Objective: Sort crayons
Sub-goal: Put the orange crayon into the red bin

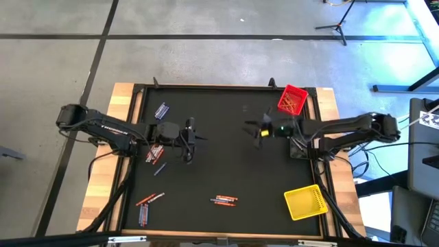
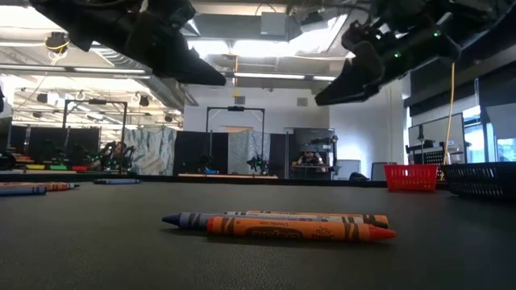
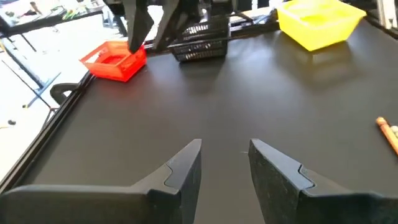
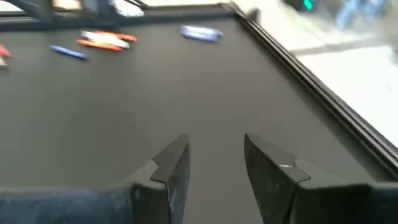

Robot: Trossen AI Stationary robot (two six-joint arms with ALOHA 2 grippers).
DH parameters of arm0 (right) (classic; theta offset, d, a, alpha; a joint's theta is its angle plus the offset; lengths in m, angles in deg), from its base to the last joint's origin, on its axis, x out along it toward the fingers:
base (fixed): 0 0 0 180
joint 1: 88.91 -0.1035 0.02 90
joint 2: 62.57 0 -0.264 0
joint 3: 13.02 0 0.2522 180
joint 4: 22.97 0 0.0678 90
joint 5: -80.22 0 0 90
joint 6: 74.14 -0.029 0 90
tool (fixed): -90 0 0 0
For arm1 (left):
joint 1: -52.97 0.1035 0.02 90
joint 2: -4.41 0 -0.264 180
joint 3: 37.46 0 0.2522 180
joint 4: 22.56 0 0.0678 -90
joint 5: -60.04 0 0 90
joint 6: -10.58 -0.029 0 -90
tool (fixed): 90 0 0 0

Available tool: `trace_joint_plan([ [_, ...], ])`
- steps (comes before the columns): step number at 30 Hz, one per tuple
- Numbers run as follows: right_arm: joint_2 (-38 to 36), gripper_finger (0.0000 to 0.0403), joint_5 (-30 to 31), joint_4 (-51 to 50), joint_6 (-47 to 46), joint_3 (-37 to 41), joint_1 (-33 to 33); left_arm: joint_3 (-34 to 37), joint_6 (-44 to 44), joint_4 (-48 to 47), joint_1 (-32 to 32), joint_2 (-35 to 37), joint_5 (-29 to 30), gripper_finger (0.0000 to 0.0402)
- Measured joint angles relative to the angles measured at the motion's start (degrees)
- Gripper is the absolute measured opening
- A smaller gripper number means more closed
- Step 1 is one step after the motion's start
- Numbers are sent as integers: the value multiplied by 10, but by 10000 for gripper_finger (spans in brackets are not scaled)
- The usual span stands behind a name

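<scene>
Crayons lie flat on the black mat in small groups: blue ones (image 1: pixel 162 110) at the far left, red ones (image 1: pixel 155 153) under my left arm, a mixed group (image 1: pixel 224 200) near the front middle, and more (image 1: pixel 146 204) at the near left. The low view shows the front group (image 2: pixel 282 225) close up. My left gripper (image 1: pixel 188 137) hovers open over the mat left of centre, with nothing between its fingers (image 3: pixel 186 163). Facing it from right of centre, my right gripper (image 1: pixel 255 130) also hovers open and empty (image 4: pixel 216 155).
A red bin (image 1: pixel 293 100) holding crayons stands at the far right corner. A yellow bin (image 1: pixel 306 202) stands at the near right. A black wire basket (image 3: pixel 199 42) sits by the right edge under my right arm. A raised black rim (image 1: pixel 206 87) borders the mat.
</scene>
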Motion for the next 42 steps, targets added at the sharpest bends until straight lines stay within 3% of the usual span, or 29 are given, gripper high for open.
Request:
trace_joint_plan([
  [5, 36, 150, -21, 52, 8, 12, -44, 25, 3, 38, -5, 0, 38, 126],
  [10, 80, 150, -99, 83, -8, 12, -68, 38, 35, 36, -6, 0, -17, 126],
  [16, 153, 150, -136, 172, -9, 12, -114, 43, 96, 35, -17, 0, -77, 126],
  [22, 230, 150, -128, 180, -9, -41, -184, 44, 101, 51, -81, -47, -71, 126],
  [32, 319, 150, -88, 29, -92, -162, -278, 29, 198, 58, -203, -123, -24, 126],
  [42, 393, 150, -63, 23, -145, -201, -310, 30, 222, 92, -250, -150, 2, 126],
])
